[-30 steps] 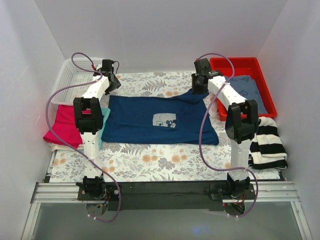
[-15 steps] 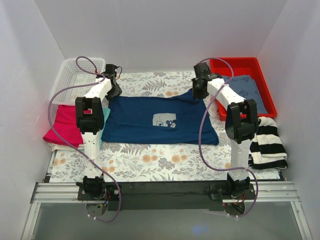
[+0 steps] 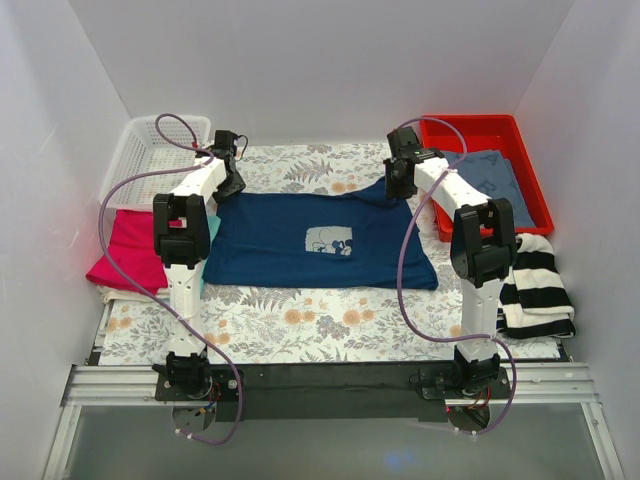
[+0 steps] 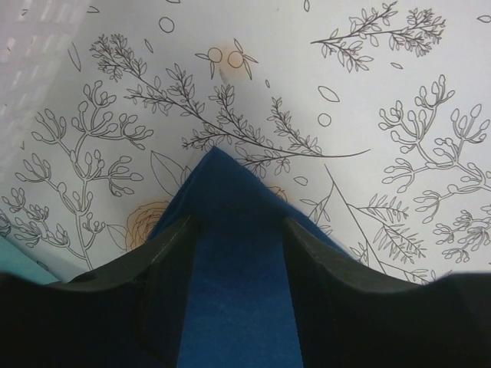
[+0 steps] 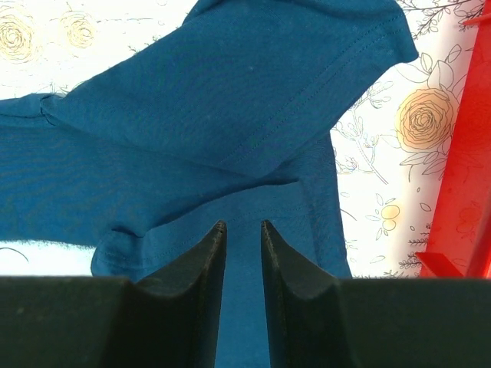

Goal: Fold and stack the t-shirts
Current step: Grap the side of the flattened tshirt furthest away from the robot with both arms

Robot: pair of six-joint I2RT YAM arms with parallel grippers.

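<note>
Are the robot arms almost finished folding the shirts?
Not yet. The pink t-shirt looks folded at the left. The navy t-shirt lies flat, unfolded; the left claw is open around a far corner, and the right claw is over its far sleeve. The blue shirt in the red bin and the striped shirt wait.

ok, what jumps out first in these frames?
The navy t-shirt with its pale cartoon print lies spread at the middle of the floral table, the left gripper and right gripper at its two far corners. A red tray at far right and a pink shirt at left add colour.
</note>
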